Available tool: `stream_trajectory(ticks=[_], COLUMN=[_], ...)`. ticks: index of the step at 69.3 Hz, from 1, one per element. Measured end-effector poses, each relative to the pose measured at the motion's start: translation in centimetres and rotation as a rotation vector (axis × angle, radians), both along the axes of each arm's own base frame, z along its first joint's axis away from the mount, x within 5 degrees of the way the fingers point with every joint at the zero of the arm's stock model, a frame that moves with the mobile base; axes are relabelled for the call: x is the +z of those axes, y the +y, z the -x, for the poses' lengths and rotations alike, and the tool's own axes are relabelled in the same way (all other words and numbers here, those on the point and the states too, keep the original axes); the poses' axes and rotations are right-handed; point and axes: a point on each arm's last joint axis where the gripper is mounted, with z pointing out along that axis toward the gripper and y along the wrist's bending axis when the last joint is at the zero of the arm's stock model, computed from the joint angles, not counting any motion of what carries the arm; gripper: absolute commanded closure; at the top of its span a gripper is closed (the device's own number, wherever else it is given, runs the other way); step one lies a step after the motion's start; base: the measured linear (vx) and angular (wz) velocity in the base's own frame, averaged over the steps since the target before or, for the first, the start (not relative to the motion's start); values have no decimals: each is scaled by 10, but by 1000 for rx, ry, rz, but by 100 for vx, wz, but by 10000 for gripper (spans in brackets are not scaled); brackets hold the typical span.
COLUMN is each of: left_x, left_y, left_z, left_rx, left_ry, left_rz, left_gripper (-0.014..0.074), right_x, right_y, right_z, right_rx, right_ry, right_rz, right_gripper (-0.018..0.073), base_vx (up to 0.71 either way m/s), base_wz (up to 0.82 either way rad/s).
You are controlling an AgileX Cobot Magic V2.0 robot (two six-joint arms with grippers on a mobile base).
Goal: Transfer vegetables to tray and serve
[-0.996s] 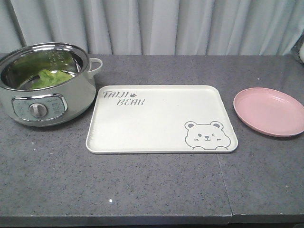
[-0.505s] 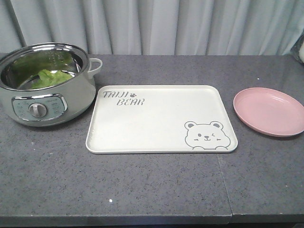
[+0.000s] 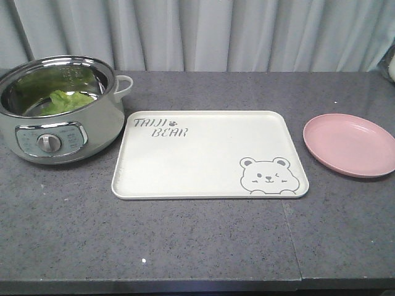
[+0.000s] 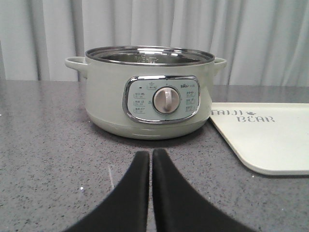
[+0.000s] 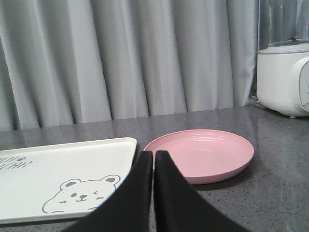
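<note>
Two pairs of black jaws sat nearest the wrist cameras, each pressed together with only a thin seam between its fingers: the left gripper point(image 4: 150, 159) and the right gripper point(image 5: 153, 157). Both hung low over the dark speckled countertop point(image 3: 203, 246). Ahead of the left gripper, across a bare stretch of counter, stood a pale green electric cooker point(image 4: 149, 92). Its dial point(image 4: 166, 100) faced the jaws almost squarely. From that wrist view the cooker's wall hid what was inside it. The front view showed the lettuce leaf point(image 3: 65, 100) lying in the steel bowl, bright green and crinkled, towards the left side and well apart from both grippers. The cream tray point(image 3: 203, 160) lay just right of the cooker, close beside it but apart. It carried grey "TAIJI BEAR" lettering at its far left corner and a bear face at its near right corner. The right gripper pointed at the gap between the tray's right edge and the round pink plate point(image 5: 203, 154), which rested flat on the counter just beyond the jaws. Further back at the right stood a white appliance point(image 5: 285, 82) with a clear jar on top. A grey pleated curtain point(image 3: 203, 34) closed the scene behind the counter's far edge.
</note>
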Motion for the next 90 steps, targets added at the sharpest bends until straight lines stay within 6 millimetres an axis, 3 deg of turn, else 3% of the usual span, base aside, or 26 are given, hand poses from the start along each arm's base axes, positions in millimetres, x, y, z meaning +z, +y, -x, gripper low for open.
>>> stream_trajectory(ticks=[18,42,57,73,90], left_x=[8,18,20,22,36], left_y=[0,1,2,2,4], left_z=[0,2,2,2,7], left_rx=[-9,-13,-14,-14,-26], left_ry=[-82,-199,-215,-239,-407], left_rz=[271,304,315,316,354], left_gripper=[602,602,602,602,600], right_x=[0,0,0,39,75], right_y=[0,-1,-1,1,4], right_z=[0,0,0,9,1], right_rx=[3,17,20,40,45], right_ry=[-2,-1,15,-10,146], right_rz=[-36,-241,-262,-251,-169], right_gripper=[562,562,562,562,554], base_vx=[0,0,0,0,0], base_wz=[0,0,0,0,0])
